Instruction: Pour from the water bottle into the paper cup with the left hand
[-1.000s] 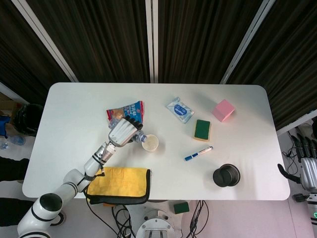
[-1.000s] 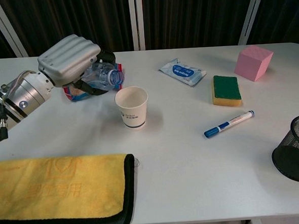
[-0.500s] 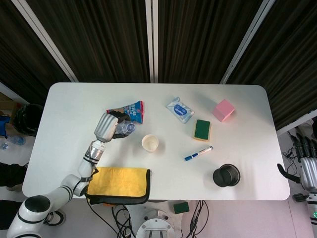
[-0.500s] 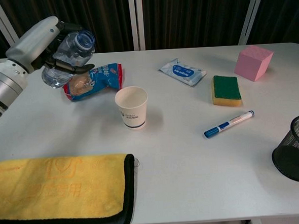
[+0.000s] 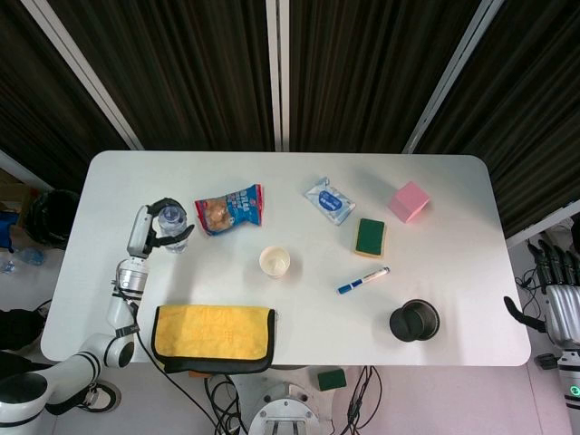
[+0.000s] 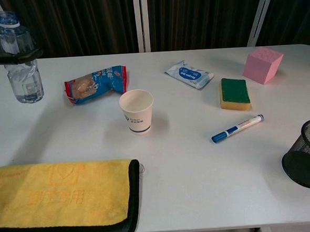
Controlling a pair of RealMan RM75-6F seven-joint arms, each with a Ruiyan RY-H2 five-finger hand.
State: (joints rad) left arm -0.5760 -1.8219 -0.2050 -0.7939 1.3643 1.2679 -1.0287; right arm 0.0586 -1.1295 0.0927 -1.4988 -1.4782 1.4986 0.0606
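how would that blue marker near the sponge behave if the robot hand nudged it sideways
The marker is a slim round barrel lying flat on the smooth table, so a sideways nudge would probably set it rolling rather than sliding. It looks rigid and light, likely moving at slight contact. It lies angled toward the mesh cup, so it might swing instead of travelling straight.

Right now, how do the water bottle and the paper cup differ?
The water bottle is clear plastic and tall; the paper cup is opaque white and shorter. The bottle is gripped by the left hand; the cup stands free. The bottle is near the table's left edge, the cup nearer the middle. Both stand upright.
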